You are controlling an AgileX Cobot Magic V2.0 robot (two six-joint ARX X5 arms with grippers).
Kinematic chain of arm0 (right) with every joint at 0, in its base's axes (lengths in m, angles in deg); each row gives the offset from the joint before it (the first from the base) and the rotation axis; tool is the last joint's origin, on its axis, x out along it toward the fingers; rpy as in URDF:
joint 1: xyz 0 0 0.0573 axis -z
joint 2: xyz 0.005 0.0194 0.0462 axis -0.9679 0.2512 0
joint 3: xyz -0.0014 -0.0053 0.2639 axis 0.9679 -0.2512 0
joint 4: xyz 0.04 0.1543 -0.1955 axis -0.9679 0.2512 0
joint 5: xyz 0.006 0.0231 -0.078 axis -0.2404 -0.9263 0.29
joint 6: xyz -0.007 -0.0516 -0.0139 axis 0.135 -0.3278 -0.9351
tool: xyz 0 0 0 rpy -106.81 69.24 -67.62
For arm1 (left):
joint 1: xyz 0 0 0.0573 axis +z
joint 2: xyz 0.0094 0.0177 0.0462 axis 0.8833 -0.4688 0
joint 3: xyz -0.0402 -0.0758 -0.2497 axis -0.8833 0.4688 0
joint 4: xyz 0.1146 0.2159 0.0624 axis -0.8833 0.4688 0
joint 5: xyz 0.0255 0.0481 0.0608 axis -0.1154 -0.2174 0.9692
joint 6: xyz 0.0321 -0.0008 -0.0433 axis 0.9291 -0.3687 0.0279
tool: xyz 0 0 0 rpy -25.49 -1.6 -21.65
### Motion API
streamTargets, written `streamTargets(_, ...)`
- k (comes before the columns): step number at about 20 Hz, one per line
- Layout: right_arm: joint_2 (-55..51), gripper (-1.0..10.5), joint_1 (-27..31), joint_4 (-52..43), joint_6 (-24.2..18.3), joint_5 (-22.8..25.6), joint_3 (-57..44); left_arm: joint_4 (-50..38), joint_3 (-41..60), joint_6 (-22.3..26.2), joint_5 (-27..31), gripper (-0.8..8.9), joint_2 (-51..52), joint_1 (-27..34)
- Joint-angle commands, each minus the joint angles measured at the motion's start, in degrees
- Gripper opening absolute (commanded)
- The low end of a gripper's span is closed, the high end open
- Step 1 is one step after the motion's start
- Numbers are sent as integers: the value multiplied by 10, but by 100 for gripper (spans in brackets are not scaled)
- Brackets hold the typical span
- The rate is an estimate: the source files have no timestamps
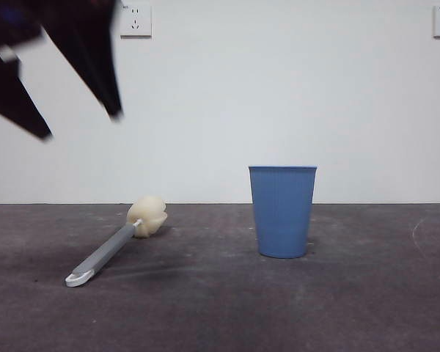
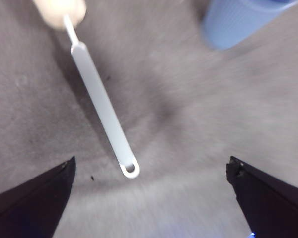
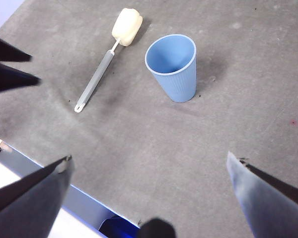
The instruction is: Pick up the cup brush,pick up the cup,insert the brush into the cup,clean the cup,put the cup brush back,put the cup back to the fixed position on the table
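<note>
the left gripper [image 2: 149, 198] has its jaws spread wide and holds nothing; it hangs in the air above the cup brush [image 2: 102, 106], with the white looped end of the handle lying between the two jaw tips as its wrist camera sees it. in the front view that same gripper [image 1: 81, 125] shows dark at the upper corner, well clear of the table [image 1: 220, 308]. the right gripper [image 3: 149, 163] also has its jaws apart and empty, high up and back from the work, waiting. the cup brush [image 1: 117, 242] lies flat on the table, sponge head toward the wall, loop toward the camera. the cup [image 1: 282, 211] stands upright beside it, apart from it, mouth open and empty. nothing is lifted, so by the look of it the task is at its very first step: the brush is not yet gripped, and picking up the cup, inserting, cleaning and both returns all remain.
</note>
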Motion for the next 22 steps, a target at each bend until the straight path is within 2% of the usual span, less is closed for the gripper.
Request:
streamTargets(1, 0, 567, -1, -3, 9, -1, 1, -36, 0, -25, 49, 548, -58, -21)
streamTargets(7, 0, 567, -1, -4, 13, -1, 1, -64, 1, -53, 120, 534, -168, -27)
streamTargets(10, 0, 567, -1, -4, 13, -1, 1, -73, 1, -80, 118, 534, -205, -27)
streamTargets(14, 0, 567, -1, -4, 17, -1, 1, -96, 1, -92, 121, 534, -226, -26)
streamTargets(17, 0, 567, -1, -4, 17, -1, 1, -103, 1, -95, 151, 533, -232, -25)
streamTargets(22, 0, 567, -1, -4, 17, -1, 1, -118, 1, -110, 152, 533, -239, -24)
